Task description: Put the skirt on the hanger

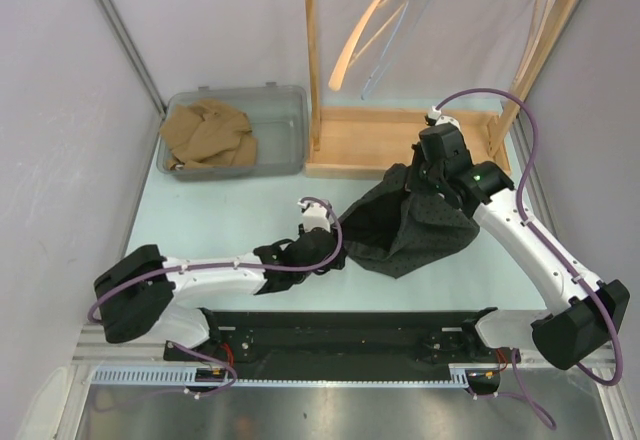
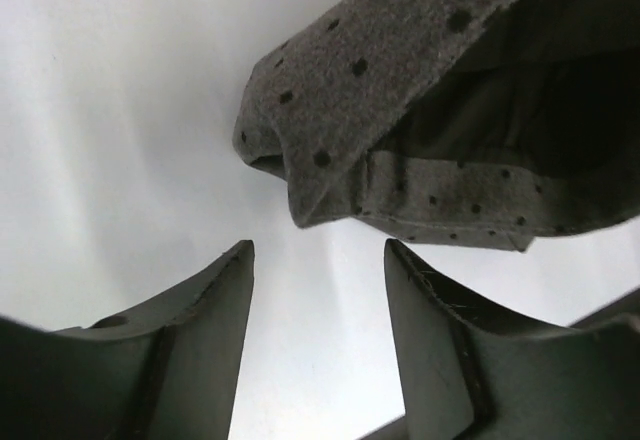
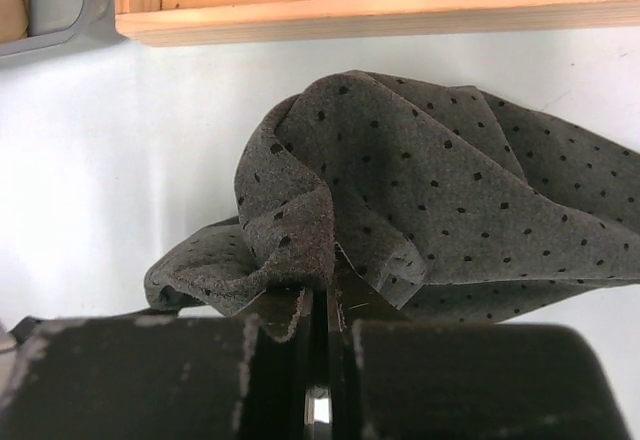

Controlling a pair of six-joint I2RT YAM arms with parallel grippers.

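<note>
Occlusion first: the right gripper [image 1: 420, 182] has its fingertips buried in cloth in the overhead view. Its wrist view shows the jaws pressed together on a folded edge of the skirt [image 1: 410, 225], with only a thin seam between them. The left gripper [image 2: 318, 250] stands with its jaws apart and nothing between them; a skirt corner sits just beyond the tips, not touching. The skirt is bunched between the two arms, in front of the rack [image 1: 400, 145] base. How much of it rests on the table [image 1: 200, 220] cannot be told.

The hanger [image 1: 358, 32] hangs on the rack, well apart from the skirt, its hook cut off at the frame top.

Materials: the skirt is dark grey, felt-like and matte, with small black dots and soft rounded folds. The rack is pale wood with square bars. The hanger is a thin curved arc. The bin [image 1: 235, 93] is grey translucent plastic holding crumpled tan cloth [image 1: 205, 132].
</note>
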